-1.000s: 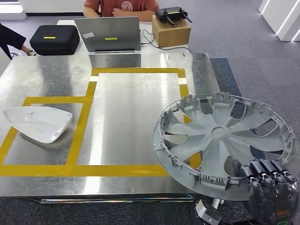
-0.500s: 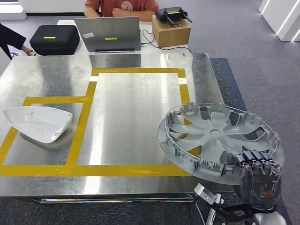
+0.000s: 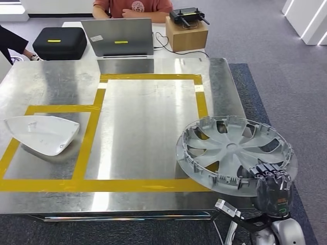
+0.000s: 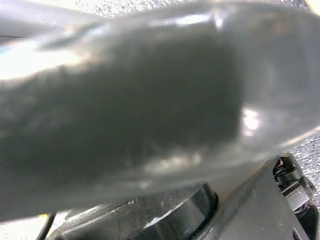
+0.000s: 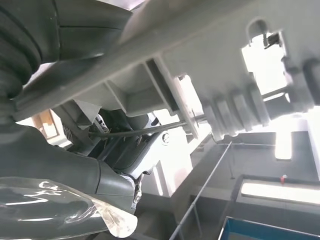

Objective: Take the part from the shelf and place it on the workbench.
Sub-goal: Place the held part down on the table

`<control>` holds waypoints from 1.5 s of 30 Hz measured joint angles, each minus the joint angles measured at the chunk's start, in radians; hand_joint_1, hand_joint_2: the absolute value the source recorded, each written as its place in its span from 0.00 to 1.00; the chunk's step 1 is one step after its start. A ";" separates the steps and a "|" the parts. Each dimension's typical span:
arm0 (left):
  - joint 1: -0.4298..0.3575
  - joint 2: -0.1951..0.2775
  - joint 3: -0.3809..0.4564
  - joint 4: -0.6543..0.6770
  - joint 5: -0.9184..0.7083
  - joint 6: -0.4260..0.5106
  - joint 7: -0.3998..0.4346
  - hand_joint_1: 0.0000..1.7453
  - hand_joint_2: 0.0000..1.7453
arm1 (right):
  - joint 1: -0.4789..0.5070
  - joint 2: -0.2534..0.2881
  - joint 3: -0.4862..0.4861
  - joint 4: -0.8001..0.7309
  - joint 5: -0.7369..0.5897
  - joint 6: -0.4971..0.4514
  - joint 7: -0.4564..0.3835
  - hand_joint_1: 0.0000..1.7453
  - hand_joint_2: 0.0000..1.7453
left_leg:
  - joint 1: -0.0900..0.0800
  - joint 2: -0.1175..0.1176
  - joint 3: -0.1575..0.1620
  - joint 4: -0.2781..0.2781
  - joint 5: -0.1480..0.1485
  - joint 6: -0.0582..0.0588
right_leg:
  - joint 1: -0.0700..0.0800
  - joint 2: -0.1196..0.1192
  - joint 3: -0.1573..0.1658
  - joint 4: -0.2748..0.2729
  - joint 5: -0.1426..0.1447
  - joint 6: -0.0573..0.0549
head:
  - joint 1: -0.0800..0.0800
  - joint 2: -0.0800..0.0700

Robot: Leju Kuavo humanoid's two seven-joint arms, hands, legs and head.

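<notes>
Placing step: right hand (image 3: 273, 190) grips wheel cover (image 3: 235, 153) rim over workbench (image 3: 146, 132) near right corner; next lower, release.

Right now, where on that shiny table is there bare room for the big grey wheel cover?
The large yellow-taped rectangle is bare metal, bordered by the wheel cover in the right hand. The smaller taped box holds a white part. The laptop crowds the far edge.

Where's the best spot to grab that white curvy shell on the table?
Probably the white shell's raised, rounded right end, coming from above: it lies hollow side up inside the yellow tape box, its left end tapering to a thin point, so fingers could close across the thicker part.
</notes>
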 joint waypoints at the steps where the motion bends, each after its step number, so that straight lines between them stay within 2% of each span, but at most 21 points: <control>1: 0.000 0.001 -0.003 0.000 -0.003 0.000 0.003 0.00 0.00 | -0.004 0.002 0.008 0.002 0.003 0.000 0.000 1.00 1.00 | 0.000 0.000 0.000 0.000 0.000 0.000 | 0.000 0.000 0.000 0.000 0.000 0.000 | 0.000 0.000; 8: -0.004 0.004 -0.025 0.000 -0.021 0.009 0.026 0.00 0.00 | -0.007 0.003 0.150 -0.004 0.042 -0.001 0.000 1.00 1.00 | 0.000 0.000 0.000 0.000 0.000 0.000 | 0.000 0.000 -0.001 0.000 0.000 0.000 | 0.000 0.000; 13: -0.008 0.004 -0.039 0.000 -0.028 0.023 0.039 0.00 0.00 | -0.008 -0.008 0.222 -0.001 0.067 -0.001 0.048 1.00 1.00 | 0.000 0.000 0.000 0.000 0.000 0.000 | 0.000 0.000 -0.001 0.000 0.000 0.000 | 0.000 0.000; 26: -0.014 0.007 -0.054 0.000 -0.046 0.021 0.071 0.00 0.00 | -0.050 -0.013 0.271 0.056 0.107 0.000 0.108 1.00 1.00 | 0.000 0.000 0.000 0.000 0.000 0.000 | 0.000 0.000 0.000 0.000 0.000 0.000 | 0.000 0.000; 29: -0.017 0.008 -0.063 0.000 -0.052 0.022 0.082 0.00 0.00 | -0.066 -0.020 0.291 0.070 0.128 0.000 0.167 1.00 1.00 | 0.000 0.000 0.000 0.000 0.000 0.000 | 0.000 0.000 0.000 0.000 0.000 0.000 | 0.000 0.000; 39: -0.034 0.008 -0.092 0.000 -0.078 0.045 0.138 0.00 0.00 | -0.167 -0.086 0.409 0.189 0.182 0.000 0.446 1.00 1.00 | 0.000 0.000 0.000 0.000 0.001 0.000 | 0.000 0.000 0.000 0.000 0.001 0.000 | 0.000 0.000; 45: -0.038 0.009 -0.103 0.000 -0.088 0.051 0.159 0.00 0.00 | -0.218 -0.111 0.461 0.258 0.160 -0.001 0.489 1.00 1.00 | 0.000 0.000 0.000 0.000 0.001 0.000 | 0.000 0.000 0.000 0.000 0.001 0.000 | 0.000 0.000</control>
